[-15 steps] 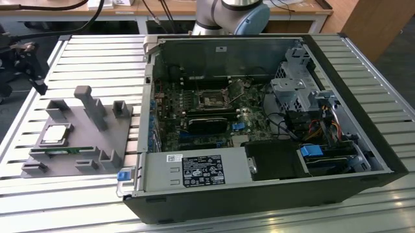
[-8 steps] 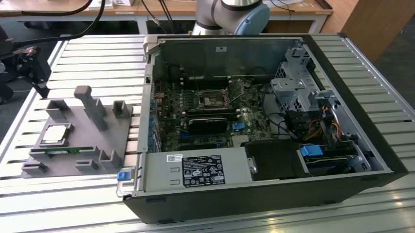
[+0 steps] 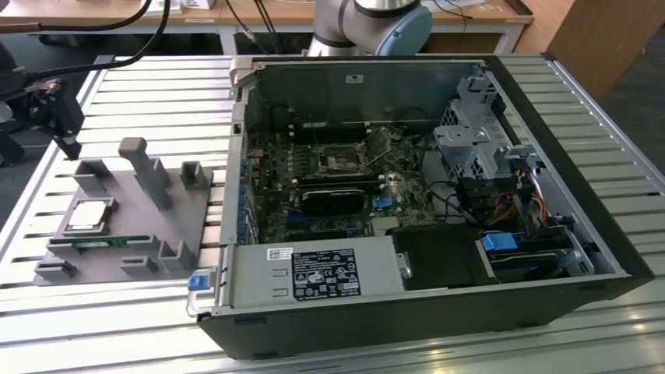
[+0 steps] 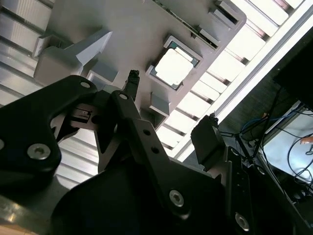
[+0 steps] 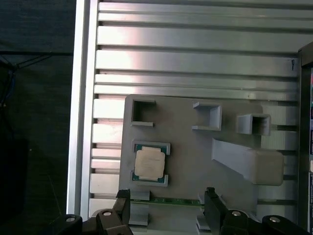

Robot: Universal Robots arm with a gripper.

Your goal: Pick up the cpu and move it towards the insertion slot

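On the slatted tabletop, at eight o'clock in the exterior view, the cpu lies flat, metal top up, in its square pocket on the grey holder. Both wrist views confirm it seated there, with nothing touching it. A green memory stick lies just beside it, at six o'clock from the chip in the exterior view.

The jaws hang above the holder, at about eleven o'clock from the cpu in the exterior view. They stand apart and empty. In the first wrist view the two dark fingers are well apart, and the cpu sits nearer one of them than the other.

The insertion slot sits on the board inside the open computer case, at roughly three o'clock from the cpu and well apart from it. Its metal frame and dark centre show no chip in place.

Assessment: the work stands at the approach stage. The pick is not yet made and no transfer toward the slot has begun.

Requirement, as judged: a grasp calls for the jaws to be centred over the chip and to close on two opposite edges. They must stay clear of the pocket's corner walls and the memory stick. The chip is thin and offers little edge, so a tilted grip is the main risk.
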